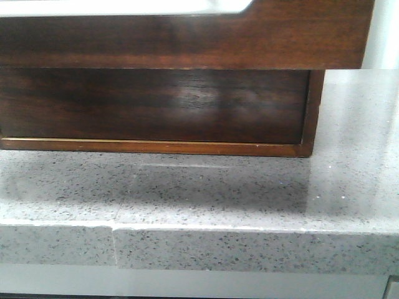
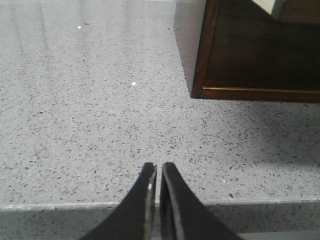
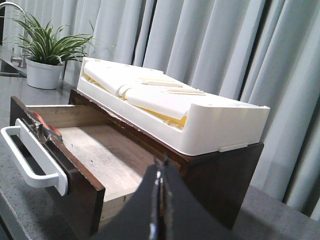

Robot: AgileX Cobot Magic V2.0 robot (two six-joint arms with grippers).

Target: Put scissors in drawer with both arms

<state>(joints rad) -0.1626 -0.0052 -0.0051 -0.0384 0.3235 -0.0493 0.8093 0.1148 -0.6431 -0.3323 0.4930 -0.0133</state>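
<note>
You have one drawer (image 3: 75,165), one scissors (image 3: 44,127) lying in it, one white tray (image 3: 200,125) above it, one potted plant (image 3: 44,60) behind it, two pincers (image 2: 157,172).

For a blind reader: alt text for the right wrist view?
An open wooden drawer with a white handle, scissors against its front inside. A white tray sits atop the cabinet; the shut right gripper is in the foreground.
</note>
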